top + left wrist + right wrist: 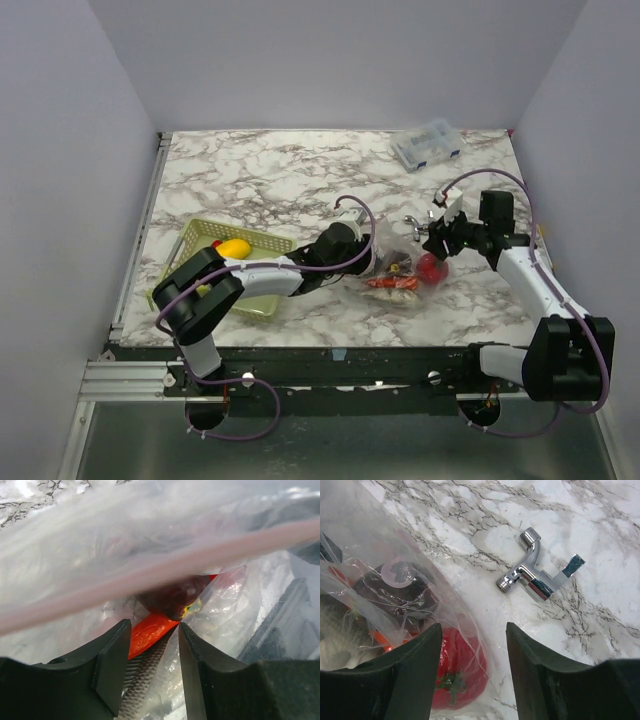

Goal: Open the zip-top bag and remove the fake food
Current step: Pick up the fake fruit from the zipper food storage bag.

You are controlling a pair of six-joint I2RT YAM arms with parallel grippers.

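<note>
The zip-top bag (400, 272) lies crumpled on the marble table, right of centre. It holds a red round fruit (431, 267), a red chili (392, 284) and darker pieces. My left gripper (366, 252) reaches into the bag's left side and is open. In its wrist view the pink zip strip (165, 572) crosses above, and the chili (150, 630) and a dark maroon ball (175, 597) lie just past the fingertips (117, 635). My right gripper (432, 238) is open over the bag's right edge, above the red fruit (460, 670). A yellow piece (235, 247) lies in the green basket (262, 240).
A chrome tap fitting (415, 222) lies just behind the bag, close to my right gripper; it also shows in the right wrist view (535, 572). A small clear compartment box (428, 143) stands at the back right. The basket sits under my left forearm.
</note>
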